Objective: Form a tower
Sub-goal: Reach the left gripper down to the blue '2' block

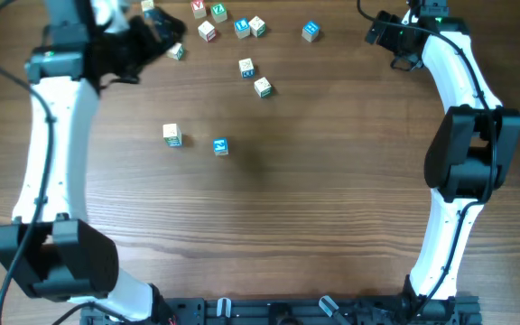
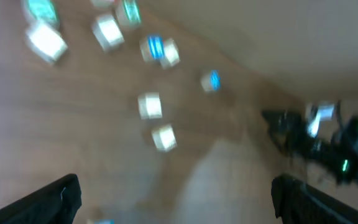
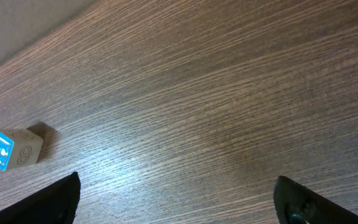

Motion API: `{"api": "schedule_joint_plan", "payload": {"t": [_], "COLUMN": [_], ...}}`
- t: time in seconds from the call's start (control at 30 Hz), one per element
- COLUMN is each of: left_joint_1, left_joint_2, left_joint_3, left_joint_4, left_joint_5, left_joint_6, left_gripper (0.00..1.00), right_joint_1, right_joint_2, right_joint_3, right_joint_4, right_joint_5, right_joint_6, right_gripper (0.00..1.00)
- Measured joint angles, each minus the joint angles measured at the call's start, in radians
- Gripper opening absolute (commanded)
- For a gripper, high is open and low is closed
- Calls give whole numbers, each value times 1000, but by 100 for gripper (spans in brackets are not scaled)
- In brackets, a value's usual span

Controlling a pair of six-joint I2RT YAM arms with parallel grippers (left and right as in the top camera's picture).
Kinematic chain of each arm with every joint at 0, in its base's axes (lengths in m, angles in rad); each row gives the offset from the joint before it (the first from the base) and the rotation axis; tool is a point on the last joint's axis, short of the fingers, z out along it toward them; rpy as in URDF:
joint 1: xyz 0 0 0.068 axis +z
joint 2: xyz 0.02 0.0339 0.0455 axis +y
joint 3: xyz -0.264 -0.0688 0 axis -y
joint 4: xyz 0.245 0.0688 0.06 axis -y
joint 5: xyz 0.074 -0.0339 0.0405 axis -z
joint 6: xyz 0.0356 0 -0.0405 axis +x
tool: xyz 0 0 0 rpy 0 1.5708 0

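The right claw (image 3: 179,202) is seen nearest the lens, its jaws spread wide at the lower corners of its wrist view with nothing between them. A blue cube (image 3: 14,148) lies on the table (image 3: 229,93) to one side of it, well outside the jaws. The left claw (image 2: 176,199) is likewise open and empty; its view is blurred, but several cubes are made out ahead of it.

No tower has been formed: from overhead only single cubes (image 1: 246,68) are found, most of them scattered along the far edge, with two (image 1: 171,135) set apart near the middle. The left claw is held over the far-left end of the scatter and the right claw at the far-right corner.

The step in hand is judged to be the first pick. A cube with free sides should be chosen, so that no neighbour is knocked. The jaws are best brought down squarely over two opposite faces and closed only once centred. The two middle cubes would serve well as a base, since open wood is left around them. Each added cube should be set flat, edges aligned, and released only when seated.
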State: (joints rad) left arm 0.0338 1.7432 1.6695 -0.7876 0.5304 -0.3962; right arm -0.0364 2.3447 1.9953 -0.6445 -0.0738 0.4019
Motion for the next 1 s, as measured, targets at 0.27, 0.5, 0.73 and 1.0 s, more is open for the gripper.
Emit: {"api": "schedule_joint_plan", "payload": {"t": [0.27, 0.5, 0.73, 1.0], "left_joint_1": [-273, -414, -469, -484], "left_joint_2": [2, 2, 6, 39], "left_joint_3": [-75, -190, -363, -427], "left_joint_4": [-129, -121, 19, 98], "left_joint_5": [-195, -343, -447, -536], "left_joint_6": [-6, -34, -108, -115], "left_gripper": [4, 17, 58, 56], "right_joint_1": [0, 0, 0, 0], "right_joint_2": [0, 0, 0, 0], "right_joint_3": [0, 0, 0, 0], "right_joint_4": [0, 0, 0, 0], "right_joint_5": [0, 0, 0, 0], "right_joint_6": [0, 0, 0, 0], "right_gripper": [100, 100, 100, 100]}}
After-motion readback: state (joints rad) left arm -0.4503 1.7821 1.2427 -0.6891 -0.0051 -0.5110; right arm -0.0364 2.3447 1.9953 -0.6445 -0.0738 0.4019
